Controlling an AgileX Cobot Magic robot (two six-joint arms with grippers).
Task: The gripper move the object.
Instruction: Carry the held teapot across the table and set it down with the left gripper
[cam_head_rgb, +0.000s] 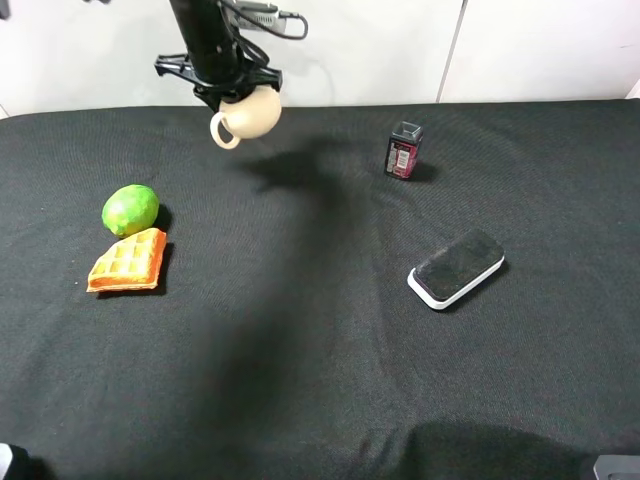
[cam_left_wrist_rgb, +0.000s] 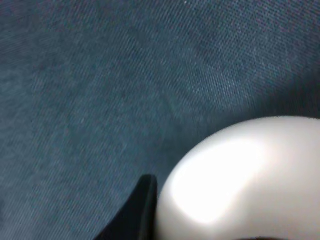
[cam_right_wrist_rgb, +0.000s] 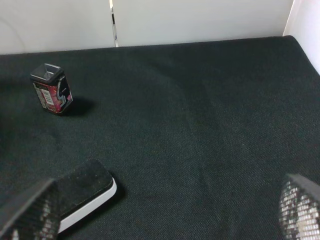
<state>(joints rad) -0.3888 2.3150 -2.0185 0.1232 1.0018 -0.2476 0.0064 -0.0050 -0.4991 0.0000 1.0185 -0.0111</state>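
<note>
The object, a cream teapot (cam_head_rgb: 252, 113), hangs above the black cloth at the back left, its loop handle pointing down and left. My left gripper (cam_head_rgb: 235, 93) comes down from above and is shut on the teapot's top. In the left wrist view the teapot's rounded body (cam_left_wrist_rgb: 250, 180) fills the lower right, with one black fingertip (cam_left_wrist_rgb: 137, 212) against it and cloth far below. My right gripper (cam_right_wrist_rgb: 165, 215) is open over the right side of the cloth, with nothing between its two fingertips.
A green lime (cam_head_rgb: 130, 209) and an orange waffle piece (cam_head_rgb: 128, 261) lie at the left. A small dark red-labelled box (cam_head_rgb: 404, 149) (cam_right_wrist_rgb: 51, 89) stands at the back middle. A black-topped white eraser (cam_head_rgb: 456, 268) (cam_right_wrist_rgb: 87, 192) lies right of centre.
</note>
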